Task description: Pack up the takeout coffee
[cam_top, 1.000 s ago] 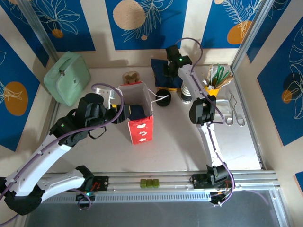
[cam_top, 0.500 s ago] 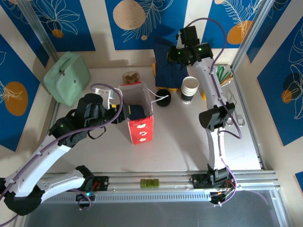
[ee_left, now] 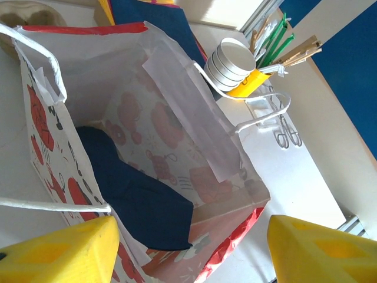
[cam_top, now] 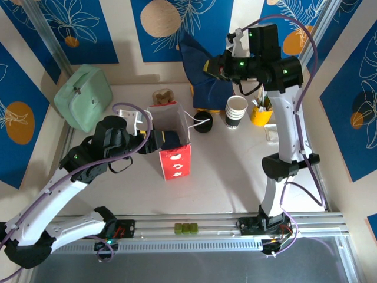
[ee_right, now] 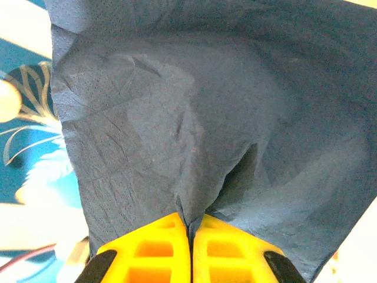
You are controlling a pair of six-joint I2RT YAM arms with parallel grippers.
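Blue napkin (cam_top: 200, 82) is now hanging high, lifted off the far table (cam_top: 224, 171), pinched in the right gripper (cam_top: 213, 68); left gripper (ee_left: 188, 239) is waiting spread over the paper bag (ee_left: 177, 147), probably its destination.

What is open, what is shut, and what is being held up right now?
Paper bag: standing, open at the top, a dark napkin inside.
Blue napkin: hanging from the right gripper.
Right gripper: shut on the blue napkin.
Left gripper: open, by the bag.
White cups: stacked, upright.
Green case: shut.
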